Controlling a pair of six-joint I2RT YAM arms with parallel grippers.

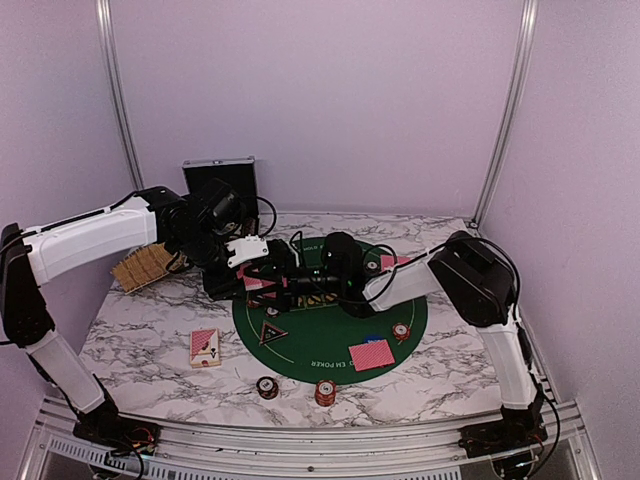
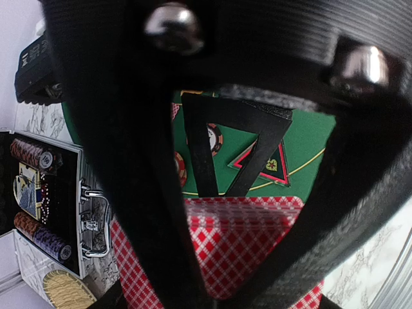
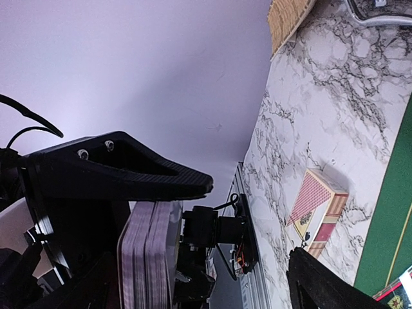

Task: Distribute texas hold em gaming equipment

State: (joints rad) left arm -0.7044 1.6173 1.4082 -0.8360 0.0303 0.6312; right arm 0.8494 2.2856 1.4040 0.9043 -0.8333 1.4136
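Partly done, I'd judge: some red-backed cards (image 1: 372,354) & chips (image 1: 325,392) lie on/around the green mat (image 1: 300,350), but the left end effector (image 1: 262,280) is clamped on the deck (image 2: 251,244) over the mat, right end effector (image 1: 305,288) spread wide beside it, nothing visibly held in the right one. Left wrist cam alone shows more chips racked in the case (image 2: 64,199); right wrist cam shows the deck edge-on + a card box (image 3: 318,206) on the table (image 3: 309,96).

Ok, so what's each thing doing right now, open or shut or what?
left gripper: shut on the deck of cards
right gripper: open
silver case: open, lid up
card box: lying flat
loose cards: face down
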